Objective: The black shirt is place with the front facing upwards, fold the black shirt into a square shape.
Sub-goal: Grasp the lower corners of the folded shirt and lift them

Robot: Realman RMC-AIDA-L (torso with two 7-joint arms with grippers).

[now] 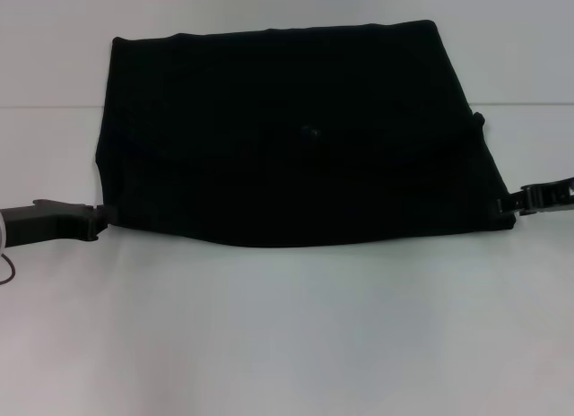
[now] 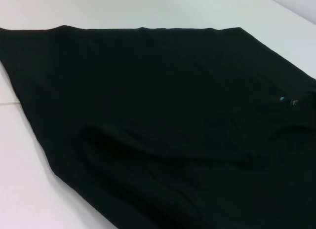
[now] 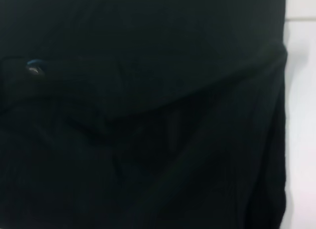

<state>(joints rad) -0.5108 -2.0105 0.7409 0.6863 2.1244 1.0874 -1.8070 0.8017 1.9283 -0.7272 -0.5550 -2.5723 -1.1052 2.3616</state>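
The black shirt (image 1: 291,134) lay folded into a broad, roughly rectangular shape on the white table (image 1: 287,335), toward its far side; its near edge sagged in a curve between both arms; the left gripper (image 1: 100,217) met the near left corner and the right gripper (image 1: 508,206) the near right corner, the left fingers shut, whether the right pair was clamped I could not tell; a small blue label (image 2: 282,98) showed mid-cloth.

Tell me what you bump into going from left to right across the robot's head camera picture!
left gripper → the black shirt on the white table → right gripper.
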